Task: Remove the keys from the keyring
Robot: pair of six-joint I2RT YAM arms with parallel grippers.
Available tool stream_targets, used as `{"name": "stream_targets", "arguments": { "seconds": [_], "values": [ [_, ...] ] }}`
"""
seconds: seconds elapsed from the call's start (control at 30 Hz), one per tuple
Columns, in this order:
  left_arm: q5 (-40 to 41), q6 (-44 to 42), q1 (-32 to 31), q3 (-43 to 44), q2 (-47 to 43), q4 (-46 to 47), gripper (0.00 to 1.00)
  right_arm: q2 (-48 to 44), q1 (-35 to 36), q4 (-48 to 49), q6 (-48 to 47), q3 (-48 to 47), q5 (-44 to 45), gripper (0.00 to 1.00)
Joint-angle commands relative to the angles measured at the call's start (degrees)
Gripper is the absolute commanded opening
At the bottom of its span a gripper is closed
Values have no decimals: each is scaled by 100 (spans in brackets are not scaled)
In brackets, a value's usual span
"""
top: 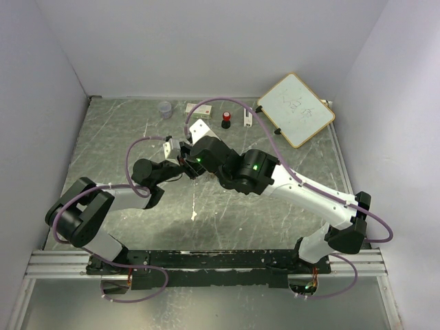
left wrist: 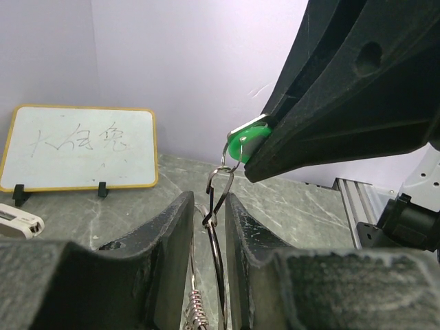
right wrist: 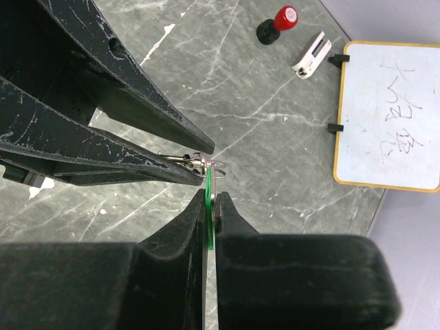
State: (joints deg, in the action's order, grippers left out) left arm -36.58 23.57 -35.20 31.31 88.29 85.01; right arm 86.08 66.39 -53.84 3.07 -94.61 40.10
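right gripper [right wrist: 211,199] clamped on green key [left wrist: 241,145], held aloft well apart from the whiteboard [top: 295,110], on its near side; left gripper [left wrist: 210,199] jaws narrowly apart round the keyring [left wrist: 220,180], pinching or not i cannot tell; best firm that hold first, then ease key along the wire's split, no yanking

Two pincers [left wrist: 208,201] [right wrist: 210,201], one green key [left wrist: 240,146]

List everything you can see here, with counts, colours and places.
Rectangular whiteboard: one, white with yellow frame, far right.
Plastic knob: one, red on black, far edge.
Small flat box and stapler: one each, white, flanking the knob.
Plastic cup: one, clear, far left.
Plastic-headed key: one, green, pinched in right end effector.
Thin wire keyring: one, silver, between left end effector's fingers.
Stone-patterned table: one, grey-green, under everything.
Robot arms: two, black and white, meeting mid-table.
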Motion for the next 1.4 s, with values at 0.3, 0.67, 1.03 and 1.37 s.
{"name": "stream_targets", "arguments": {
  "seconds": [0.3,0.67,1.03,1.37],
  "values": [
    [143,-72,-56,-91,-183,391,31,-57,49,94,69,-89,82,0],
    [289,-247,-61,-113,-415,50,7,-16,56,42,138,-147,153,0],
    [149,-721,-68,-146,-674,-480,7,-85,50,49,77,-320,471,0],
    [38,-1350,-83,-41,-1049,-1487,7,272,51,-125,-372,-815,395,0]
  ]
}}
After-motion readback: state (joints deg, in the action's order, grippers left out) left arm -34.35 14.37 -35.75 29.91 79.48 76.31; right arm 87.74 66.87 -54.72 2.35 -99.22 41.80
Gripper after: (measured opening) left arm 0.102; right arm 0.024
